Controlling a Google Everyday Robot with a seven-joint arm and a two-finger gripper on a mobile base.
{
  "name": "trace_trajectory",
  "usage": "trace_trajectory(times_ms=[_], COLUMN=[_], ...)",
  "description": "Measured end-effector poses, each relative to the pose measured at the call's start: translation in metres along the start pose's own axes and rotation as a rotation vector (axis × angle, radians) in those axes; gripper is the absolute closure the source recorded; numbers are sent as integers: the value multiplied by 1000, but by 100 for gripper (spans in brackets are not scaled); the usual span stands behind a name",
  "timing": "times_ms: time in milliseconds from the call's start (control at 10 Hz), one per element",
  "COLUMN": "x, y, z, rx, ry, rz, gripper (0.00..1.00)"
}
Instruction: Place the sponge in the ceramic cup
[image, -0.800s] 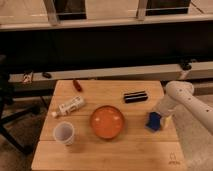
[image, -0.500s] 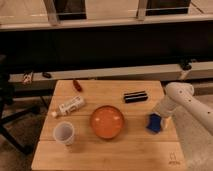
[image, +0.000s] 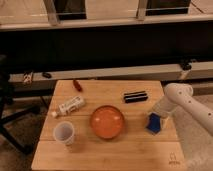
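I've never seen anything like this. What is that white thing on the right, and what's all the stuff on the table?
That is a robot's arm, reaching in from the right. One camera looks down on the wooden table. At the arm's tip is its gripper, the part that grabs; it sits at a small blue sponge near the table's right edge. Whether it holds the sponge is unclear. Also there: an orange bowl in the middle, a white ceramic cup front left, a black bar, a white bottle lying down and a red object.

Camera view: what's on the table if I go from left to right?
ceramic cup → orange bowl → black bar → sponge, with the gripper right at its top.
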Motion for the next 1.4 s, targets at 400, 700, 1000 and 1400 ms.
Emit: trace_trajectory(times_ms=[400,700,1000,1400], x=[-5,-9,-10,-17], y=[7,9,9,7], z=[-2,-1,0,-4], rx=[-19,-40,-48,-56], ry=[61,122,144,154], rz=[-34,-40,-41,-37], gripper=[20,38,68,100])
